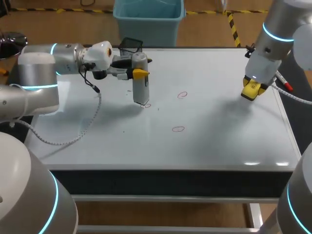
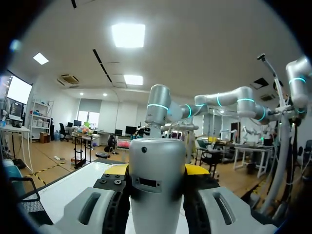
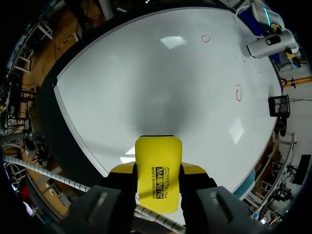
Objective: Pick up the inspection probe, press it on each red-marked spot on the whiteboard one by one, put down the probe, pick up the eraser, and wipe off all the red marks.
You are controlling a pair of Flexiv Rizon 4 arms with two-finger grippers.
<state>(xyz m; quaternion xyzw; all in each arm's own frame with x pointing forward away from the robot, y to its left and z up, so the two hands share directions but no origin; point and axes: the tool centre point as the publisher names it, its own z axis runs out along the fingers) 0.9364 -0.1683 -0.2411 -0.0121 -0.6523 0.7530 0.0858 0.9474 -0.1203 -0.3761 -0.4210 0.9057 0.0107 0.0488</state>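
The left gripper (image 1: 140,73) is clamping the probe (image 1: 140,85) upright, fingers closed on its sides, tip at the leftmost red mark (image 1: 147,105) on the whiteboard (image 1: 214,146). Pressing off-axis is risking a skid off that ring. The right gripper (image 1: 253,90) is pinching the eraser (image 3: 157,178) above the board's right side; lowering early is risking smeared marks. The probe is hiding its own tip, so it is perhaps touching.

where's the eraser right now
In the head view the eraser is clamped in the right pincer at the right side of the whiteboard, well apart from the red marks.
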